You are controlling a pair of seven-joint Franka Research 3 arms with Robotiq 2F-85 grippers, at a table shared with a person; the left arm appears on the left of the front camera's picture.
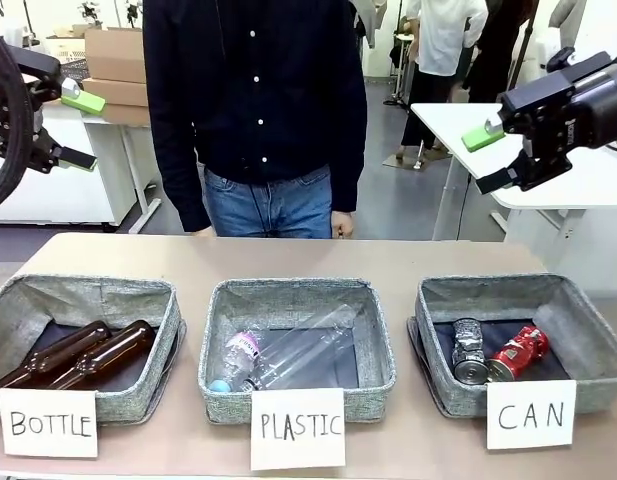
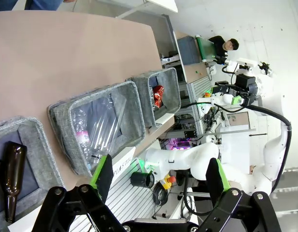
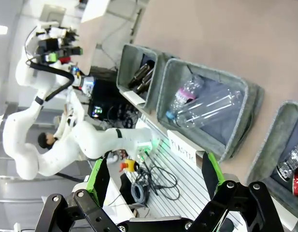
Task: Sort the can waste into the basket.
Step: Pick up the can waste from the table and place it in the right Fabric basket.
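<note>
Front view, nearest edge: three white paper signs – BOTTLE (image 1: 48, 423), PLASTIC (image 1: 298, 428), CAN (image 1: 531, 414) – each fixed to the front of a grey fabric basket. The CAN basket (image 1: 588, 345) sits at the robot's right. Inside it, on the dark lining, the red can (image 1: 518, 353) and the silver can (image 1: 469, 351) lie side by side, touching or nearly so, silver ends toward the camera.

The middle basket (image 1: 216, 350) holds clear plastic bottles (image 1: 288, 357); the left basket (image 1: 13, 305) holds two brown glass bottles (image 1: 83, 352) lying parallel.

Beyond the baskets, the bare table (image 1: 288, 255) runs to the far edge, where a person (image 1: 256, 110) in a dark shirt and jeans stands, hands down at the sides.

Both grippers hang high, well apart from the baskets. The right gripper (image 1: 488, 160) is above and slightly behind the CAN basket, fingers spread wide, nothing between them. The left gripper (image 1: 76, 128) is at the upper left, likewise spread and empty.

The wrist views also show the gap between each pair of pads. Left wrist view: green pads (image 2: 103, 174) wide apart, baskets seen obliquely, a patch of the red can visible in the farthest one. Right wrist view: pads (image 3: 99, 180) wide apart, with the cans at the right edge, partly cut off.
</note>
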